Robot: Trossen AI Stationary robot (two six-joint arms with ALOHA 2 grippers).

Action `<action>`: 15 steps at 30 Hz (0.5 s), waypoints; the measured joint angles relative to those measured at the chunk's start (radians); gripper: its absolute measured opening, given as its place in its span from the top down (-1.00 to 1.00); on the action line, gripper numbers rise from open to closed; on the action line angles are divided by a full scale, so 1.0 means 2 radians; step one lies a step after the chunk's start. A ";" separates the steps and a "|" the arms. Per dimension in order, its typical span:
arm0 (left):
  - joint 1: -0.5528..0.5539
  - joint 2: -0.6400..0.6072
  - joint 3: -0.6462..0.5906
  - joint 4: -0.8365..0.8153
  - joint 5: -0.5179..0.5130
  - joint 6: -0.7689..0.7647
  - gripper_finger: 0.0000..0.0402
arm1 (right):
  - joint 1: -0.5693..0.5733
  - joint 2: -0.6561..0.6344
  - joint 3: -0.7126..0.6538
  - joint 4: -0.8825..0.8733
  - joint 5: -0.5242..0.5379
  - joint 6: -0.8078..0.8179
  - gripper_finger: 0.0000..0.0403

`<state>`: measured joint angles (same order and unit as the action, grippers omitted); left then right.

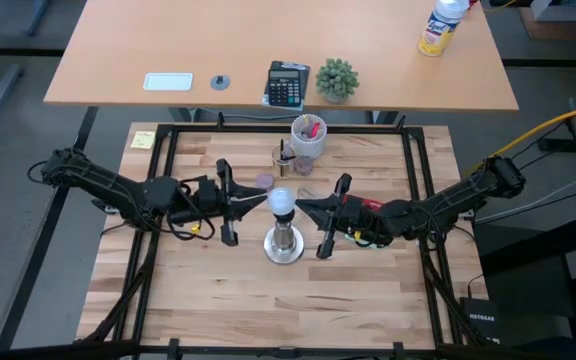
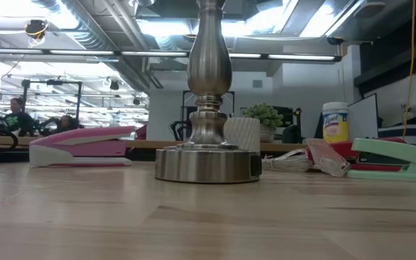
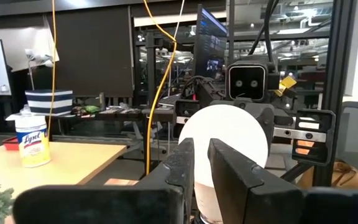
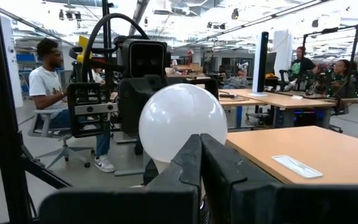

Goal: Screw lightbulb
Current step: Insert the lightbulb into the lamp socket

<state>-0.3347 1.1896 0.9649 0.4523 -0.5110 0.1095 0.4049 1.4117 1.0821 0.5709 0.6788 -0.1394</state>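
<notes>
Left gripper [image 1: 252, 204], nearly closed, and right gripper [image 1: 306, 208], fully closed, flank the lightbulb [image 1: 282, 201] seated atop the socket stand [image 1: 284, 243], neither visibly holding it; light, smooth and fragile, it likely wants a gentle grip around its widest part.

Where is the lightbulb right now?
In the high view, the lightbulb sits atop the metal stand at mid-table, between the left gripper and right gripper.
</notes>
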 joint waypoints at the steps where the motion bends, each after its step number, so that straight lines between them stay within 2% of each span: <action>1: 0.000 0.000 0.000 0.000 0.000 0.000 0.78 | 0.000 0.000 0.000 0.000 0.000 0.000 0.95; 7: -0.001 0.001 0.000 -0.003 0.000 0.000 0.78 | -0.001 0.001 -0.001 -0.008 0.034 0.000 0.95; 15: -0.003 0.001 0.000 -0.002 -0.009 0.000 0.78 | 0.000 0.001 -0.001 -0.011 0.038 0.000 0.95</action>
<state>-0.3405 1.1919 0.9649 0.4481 -0.5300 0.1085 0.4053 1.4136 1.0801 0.5498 0.7555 -0.1402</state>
